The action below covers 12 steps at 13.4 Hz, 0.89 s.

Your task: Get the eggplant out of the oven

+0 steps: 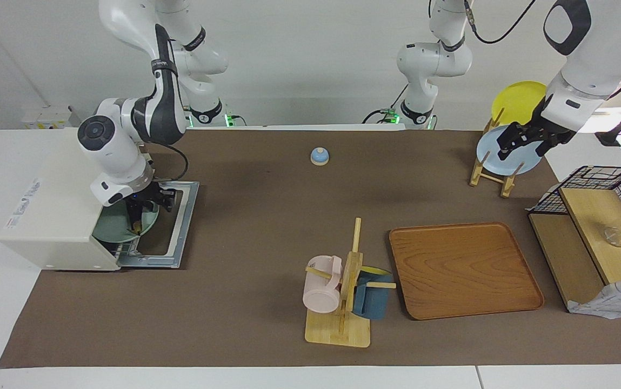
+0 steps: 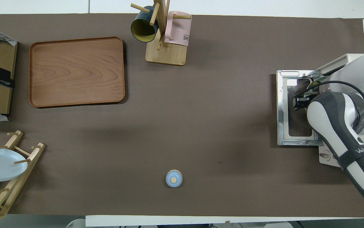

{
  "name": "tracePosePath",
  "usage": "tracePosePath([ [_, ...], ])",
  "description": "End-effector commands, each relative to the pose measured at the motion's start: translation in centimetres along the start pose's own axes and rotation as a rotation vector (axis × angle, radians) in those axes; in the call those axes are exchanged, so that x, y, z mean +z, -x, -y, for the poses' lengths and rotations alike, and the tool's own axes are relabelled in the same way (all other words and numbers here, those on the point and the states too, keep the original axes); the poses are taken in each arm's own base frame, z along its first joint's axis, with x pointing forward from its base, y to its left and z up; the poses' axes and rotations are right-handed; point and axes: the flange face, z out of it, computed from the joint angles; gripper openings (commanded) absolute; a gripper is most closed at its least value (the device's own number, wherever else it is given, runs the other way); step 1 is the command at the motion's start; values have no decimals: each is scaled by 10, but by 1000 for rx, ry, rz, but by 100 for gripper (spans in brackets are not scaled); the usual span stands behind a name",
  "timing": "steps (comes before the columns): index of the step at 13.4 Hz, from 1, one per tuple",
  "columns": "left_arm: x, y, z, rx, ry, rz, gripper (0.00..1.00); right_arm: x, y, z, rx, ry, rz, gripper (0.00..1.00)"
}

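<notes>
The cream-white oven (image 1: 53,216) stands at the right arm's end of the table, its door (image 1: 180,229) folded down flat. A pale green plate (image 1: 109,227) sits on the pulled-out rack at the oven's mouth. The dark eggplant (image 1: 135,219) lies on that plate, its brownish stem end pointing away from the robots. My right gripper (image 1: 144,208) is low over the eggplant, right at its upper part; it also shows over the door in the overhead view (image 2: 299,103), where the arm hides the eggplant. My left gripper (image 1: 521,148) waits, open, high over the table.
A dish rack (image 1: 491,173) holds a light blue plate (image 1: 507,159) and a yellow plate (image 1: 515,100). A wooden tray (image 1: 464,270), a mug tree (image 1: 342,302) with pink and blue mugs, a small blue bell (image 1: 319,156) and a wire basket (image 1: 602,186) are on the table.
</notes>
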Motion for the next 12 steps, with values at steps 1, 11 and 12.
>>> tracePosePath([
  [1,-2,8,2,-11,-16,4,100,1,2,6,-115,113,-3,29],
  [11,1,11,3,-14,-18,36,100,-71,-10,280,-59,201,8,0],
  [12,1,11,4,-14,-18,36,100,-72,-10,333,-20,192,21,0],
])
